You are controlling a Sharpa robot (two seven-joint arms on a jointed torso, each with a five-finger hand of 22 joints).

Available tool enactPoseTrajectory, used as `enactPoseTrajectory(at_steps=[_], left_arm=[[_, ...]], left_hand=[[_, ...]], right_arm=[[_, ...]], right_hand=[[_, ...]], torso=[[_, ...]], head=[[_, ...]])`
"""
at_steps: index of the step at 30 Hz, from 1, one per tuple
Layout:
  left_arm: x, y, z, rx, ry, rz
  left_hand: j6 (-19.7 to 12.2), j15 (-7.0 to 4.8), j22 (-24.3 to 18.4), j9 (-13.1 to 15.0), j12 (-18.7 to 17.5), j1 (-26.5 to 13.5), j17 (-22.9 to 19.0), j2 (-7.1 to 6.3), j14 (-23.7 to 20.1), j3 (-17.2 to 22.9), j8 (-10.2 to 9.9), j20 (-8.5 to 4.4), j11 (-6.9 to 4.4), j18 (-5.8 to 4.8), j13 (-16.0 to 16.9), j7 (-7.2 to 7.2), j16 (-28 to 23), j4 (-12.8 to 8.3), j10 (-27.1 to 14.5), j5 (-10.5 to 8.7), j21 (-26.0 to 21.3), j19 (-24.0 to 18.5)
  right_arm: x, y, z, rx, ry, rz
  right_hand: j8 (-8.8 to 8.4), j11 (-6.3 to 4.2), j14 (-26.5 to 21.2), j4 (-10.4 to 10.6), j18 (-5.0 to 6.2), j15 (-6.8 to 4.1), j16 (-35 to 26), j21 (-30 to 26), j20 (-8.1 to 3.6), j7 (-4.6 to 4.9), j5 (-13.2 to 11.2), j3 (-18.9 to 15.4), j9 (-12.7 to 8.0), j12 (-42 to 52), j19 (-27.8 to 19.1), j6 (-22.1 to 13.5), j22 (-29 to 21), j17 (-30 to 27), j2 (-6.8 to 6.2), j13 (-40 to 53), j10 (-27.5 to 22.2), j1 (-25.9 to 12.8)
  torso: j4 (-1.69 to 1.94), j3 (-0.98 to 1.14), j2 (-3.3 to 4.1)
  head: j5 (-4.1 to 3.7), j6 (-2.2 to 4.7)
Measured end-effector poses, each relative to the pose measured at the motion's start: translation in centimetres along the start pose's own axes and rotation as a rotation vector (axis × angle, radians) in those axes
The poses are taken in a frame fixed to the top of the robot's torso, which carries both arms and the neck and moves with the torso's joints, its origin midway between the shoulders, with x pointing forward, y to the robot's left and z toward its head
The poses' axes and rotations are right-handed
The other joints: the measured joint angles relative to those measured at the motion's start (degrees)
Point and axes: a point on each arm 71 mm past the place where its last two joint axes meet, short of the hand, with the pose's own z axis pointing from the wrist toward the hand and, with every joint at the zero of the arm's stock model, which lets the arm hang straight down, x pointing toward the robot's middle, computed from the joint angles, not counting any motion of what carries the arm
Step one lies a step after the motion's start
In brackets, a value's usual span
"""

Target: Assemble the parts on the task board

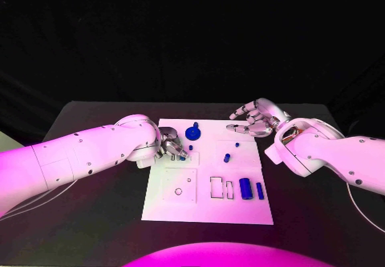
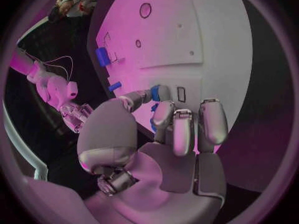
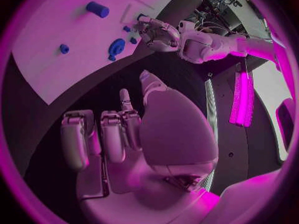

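Task board (image 1: 208, 208) sits mid-tabletop (image 1: 88, 222), white plate with blue parts. Left hand (image 1: 170, 146) is at the board's left edge, thumb and a finger pinched on a small blue part (image 2: 159, 91) right at the board surface; can't tell if it's seated in a slot. Right hand (image 1: 255, 119) hovers off the board's far right corner, fingers loosely curled and apart, nothing in it. Blue gear-like part (image 1: 193, 132) sits near the far edge; two blue cylinders (image 1: 246, 188) lie toward the near right corner.
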Motion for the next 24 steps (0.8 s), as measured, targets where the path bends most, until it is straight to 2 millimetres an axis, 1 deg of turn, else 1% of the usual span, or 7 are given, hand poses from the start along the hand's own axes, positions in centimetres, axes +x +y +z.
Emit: enactPoseTrajectory(at_steps=[5,11,12,13,19,21,24], left_arm=[[-0.02,0.11,0.02,-0.002,0.0,-0.001],[-0.04,0.29,0.02,-0.006,-0.001,-0.002],[-0.04,0.32,0.02,-0.006,-0.001,-0.002],[-0.03,0.35,0.02,-0.007,-0.001,-0.002],[-0.03,0.47,0.0,-0.008,-0.001,-0.004],[-0.03,0.48,-0.02,-0.008,-0.001,-0.004],[-0.03,0.49,-0.08,-0.007,-0.002,-0.005]], left_hand=[[0.3,0.0,0.1,0.0,0.0,-0.4,0.0,-0.14,0.0,-2.0,-0.1,0.0,0.0,0.0,0.2,-0.34,0.0,1.4,0.0,0.01,0.0,0.0],[0.7,0.0,0.2,0.0,0.0,-1.0,0.0,-0.38,0.0,-5.2,-0.6,0.0,0.0,0.0,0.6,-0.73,0.0,3.7,0.0,0.03,0.0,0.0],[0.7,0.0,0.2,0.0,0.0,-1.1,0.0,-0.5,0.0,-5.7,-0.6,0.0,0.0,-0.01,0.6,-0.7,0.0,3.9,0.0,0.03,0.0,0.0],[0.9,0.0,0.2,0.0,0.0,-1.1,0.0,-0.52,0.0,-6.0,-0.6,0.0,0.0,0.0,0.6,-0.56,0.0,4.1,0.0,0.03,0.0,0.0],[0.9,0.01,0.2,0.0,0.0,-1.1,0.0,-0.52,0.0,-7.7,-0.8,0.0,0.0,0.0,0.7,-0.53,0.0,5.5,0.0,-0.31,0.0,0.0],[0.9,0.01,0.2,0.0,0.0,-1.1,0.0,-0.52,0.0,-8.3,-0.8,0.0,0.01,-0.01,0.7,-0.53,0.0,6.1,0.0,-0.93,0.0,0.0],[0.9,0.01,0.2,0.0,0.0,-1.1,0.0,-0.52,0.0,-9.5,-1.1,0.0,0.01,-0.01,0.7,-0.53,0.0,7.0,0.0,-2.58,0.0,0.0]], right_arm=[[0.0,-0.01,0.0,0.0,0.0,0.0],[0.01,-0.05,-0.01,0.001,0.0,0.0],[0.01,-0.05,-0.01,0.001,0.0,0.0],[0.01,-0.06,-0.01,0.001,0.0,0.0],[0.01,-0.1,-0.03,0.002,0.0,0.0],[0.01,-0.11,-0.03,0.003,0.0,0.0],[0.02,-0.13,-0.03,0.003,0.0,0.0]], right_hand=[[0.0,0.0,0.0,0.0,0.0,0.0,0.0,0.0,0.0,0.0,0.0,0.0,0.0,0.0,0.0,0.0,0.0,0.0,0.0,0.0,0.0,0.0],[0.0,0.0,0.0,0.0,0.01,0.0,0.0,-0.2,0.0,0.0,0.0,0.0,0.0,0.0,0.0,0.0,0.0,0.0,0.0,0.0,0.0,-0.5],[0.0,0.0,0.0,0.0,0.0,0.0,0.0,-0.2,0.0,0.0,0.0,0.0,0.0,0.0,0.0,0.0,0.0,0.0,0.13,0.0,0.0,-0.6],[0.0,0.0,0.0,0.0,0.0,0.0,0.0,-0.2,0.0,0.0,0.0,0.0,0.0,0.0,0.0,0.0,0.0,0.0,-0.02,0.0,0.0,-0.8],[0.22,0.0,0.0,0.0,0.01,0.0,0.0,-0.2,0.0,0.0,-0.2,0.0,0.0,0.0,0.0,0.0,0.0,0.0,-0.01,0.0,0.0,-0.8],[0.22,0.0,0.0,0.0,0.0,0.0,0.0,-0.2,0.0,0.0,-0.2,0.0,0.0,0.0,0.0,0.0,0.0,0.0,-0.01,0.0,0.0,-0.8],[0.22,0.0,0.0,0.0,0.0,0.0,0.0,-0.2,0.0,0.0,-0.2,0.0,0.0,0.0,0.0,0.0,0.0,0.0,-0.01,0.0,0.0,-0.8]], torso=[[0.0,-0.01,-0.01],[-0.02,0.0,-0.01],[-0.03,0.0,-0.01],[-0.03,0.0,-0.01],[-0.08,0.02,-0.01],[-0.08,0.03,-0.01],[-0.08,0.03,-0.01]], head=[[0.01,0.09],[0.05,0.14],[0.05,0.14],[0.05,0.16],[0.05,0.29],[0.05,0.33],[-0.02,0.38]])
